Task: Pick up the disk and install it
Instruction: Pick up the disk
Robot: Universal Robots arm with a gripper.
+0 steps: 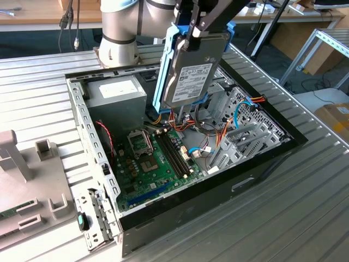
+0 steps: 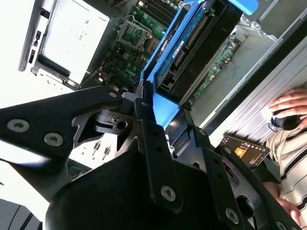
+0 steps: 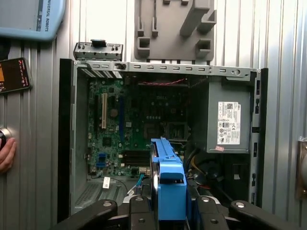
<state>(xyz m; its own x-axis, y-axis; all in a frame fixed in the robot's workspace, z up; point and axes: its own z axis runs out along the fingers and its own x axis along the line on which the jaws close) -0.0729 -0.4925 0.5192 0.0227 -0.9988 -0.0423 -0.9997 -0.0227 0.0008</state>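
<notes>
The disk (image 1: pixel 193 71) is pinched by its light-blue carrier in the gripper (image 1: pixel 191 33). It is held on edge above the far side of the open computer case (image 1: pixel 82 125), apparently to clear the walls and cables. White printed labels are borne by the disk and the power supply (image 1: pixel 117 90); their print is not read off.

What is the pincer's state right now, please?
Pincer: closed on the hard drive, held above the open computer case.
</notes>
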